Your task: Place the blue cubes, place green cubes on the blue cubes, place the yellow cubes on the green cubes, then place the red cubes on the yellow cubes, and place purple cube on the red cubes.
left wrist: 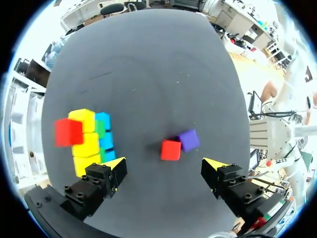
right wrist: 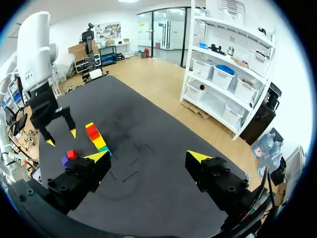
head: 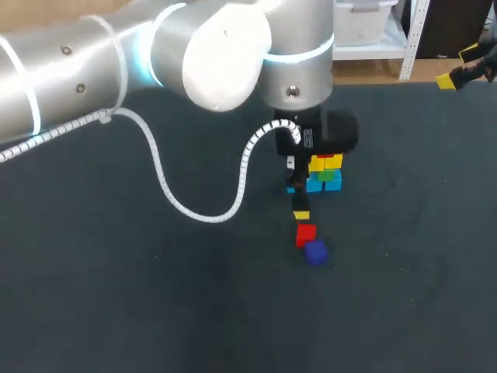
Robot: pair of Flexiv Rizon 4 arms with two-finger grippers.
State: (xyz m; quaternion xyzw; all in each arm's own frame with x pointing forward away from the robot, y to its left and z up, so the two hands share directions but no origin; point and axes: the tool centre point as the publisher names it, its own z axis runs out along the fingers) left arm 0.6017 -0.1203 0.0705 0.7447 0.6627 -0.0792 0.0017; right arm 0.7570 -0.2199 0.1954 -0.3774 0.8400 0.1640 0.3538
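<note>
A stack of cubes (head: 324,172) stands mid-table with blue at the bottom, then green, then yellow, and one red cube on top; it also shows as the stack (left wrist: 89,139) and the stack (right wrist: 96,139). A loose red cube (head: 306,234) lies in front of it, touching a purple cube (head: 315,252). My left gripper (head: 298,198) hangs open above the table beside the stack. In its wrist view the left gripper (left wrist: 166,168) has the red cube (left wrist: 171,149) and purple cube (left wrist: 188,140) ahead, between its fingers. My right gripper (head: 457,67) stands open at the far right, empty (right wrist: 147,157).
The dark table mat (head: 116,295) is bare on the left and near side. The left arm's white cable (head: 178,202) loops low over the table left of the stack.
</note>
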